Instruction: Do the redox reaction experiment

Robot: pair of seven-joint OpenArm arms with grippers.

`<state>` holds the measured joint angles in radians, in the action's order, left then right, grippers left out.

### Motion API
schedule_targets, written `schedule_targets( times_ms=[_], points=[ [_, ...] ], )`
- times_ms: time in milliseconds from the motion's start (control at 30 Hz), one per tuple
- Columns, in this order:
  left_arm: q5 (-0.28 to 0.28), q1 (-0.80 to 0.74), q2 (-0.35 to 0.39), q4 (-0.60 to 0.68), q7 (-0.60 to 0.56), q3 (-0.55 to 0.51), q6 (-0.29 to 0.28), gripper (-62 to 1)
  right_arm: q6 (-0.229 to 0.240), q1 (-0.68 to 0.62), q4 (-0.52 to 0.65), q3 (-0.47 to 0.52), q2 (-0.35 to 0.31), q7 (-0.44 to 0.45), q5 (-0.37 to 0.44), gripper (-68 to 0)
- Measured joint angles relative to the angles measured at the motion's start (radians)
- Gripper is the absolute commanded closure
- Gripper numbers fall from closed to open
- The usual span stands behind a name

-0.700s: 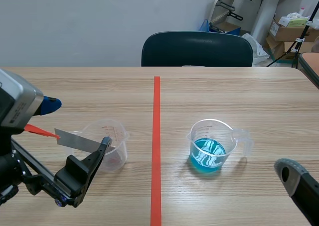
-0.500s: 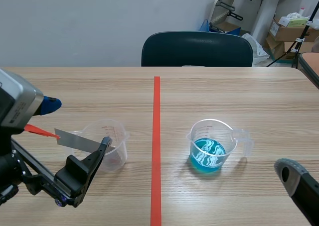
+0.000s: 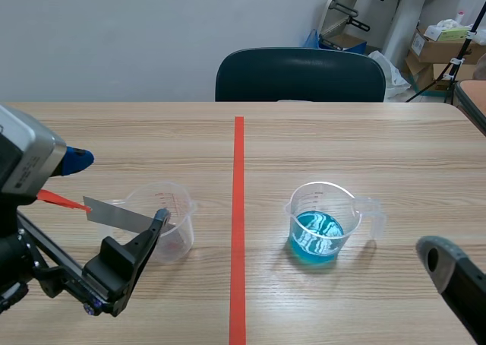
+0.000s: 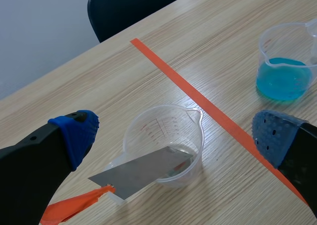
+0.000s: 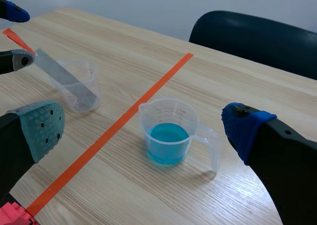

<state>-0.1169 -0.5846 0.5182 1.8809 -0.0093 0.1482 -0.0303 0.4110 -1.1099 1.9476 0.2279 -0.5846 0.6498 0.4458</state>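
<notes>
I have the left gripper (image 4: pixel 176 133) spread wide, a metal strip (image 4: pixel 143 171) leaning in the clear cup (image 4: pixel 158 131) between its fingers. The right gripper (image 5: pixel 143 126) is spread too, with the blue-filled beaker (image 5: pixel 168 138) just ahead.

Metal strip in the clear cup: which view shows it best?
Left wrist view: the metal strip is close, face-on, its end inside the clear cup. The scene view hides that end; the right wrist view shows it distant.

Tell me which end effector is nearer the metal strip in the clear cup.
Left. The left end effector is open with the metal strip between its fingers; the right end effector sits past the tape line, by the blue-liquid cup.
</notes>
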Motion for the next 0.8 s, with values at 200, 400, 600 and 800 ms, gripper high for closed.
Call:
schedule_targets(
  times_ms=[200,400,600,800],
  points=[
    [0.0,0.0,0.0,0.0,0.0,0.0,0.0,-62.3,0.0,0.053,0.0,0.0,0.0,-0.042,-0.001,-67.9],
    [0.0,0.0,0.0,0.0,-0.001,0.0,0.0,-62.3,0.005,0.127,0.0,0.0,-0.003,-0.101,-0.01,-67.9],
    [0.0,0.0,0.0,0.0,-0.001,0.0,0.0,-62.3,0.035,0.209,0.0,0.0,-0.003,-0.146,-0.02,-67.9],
    [0.0,0.0,0.0,0.0,-0.017,0.0,0.0,-62.3,0.068,0.276,0.0,-0.018,-0.028,-0.147,-0.066,-67.9]
  ],
)
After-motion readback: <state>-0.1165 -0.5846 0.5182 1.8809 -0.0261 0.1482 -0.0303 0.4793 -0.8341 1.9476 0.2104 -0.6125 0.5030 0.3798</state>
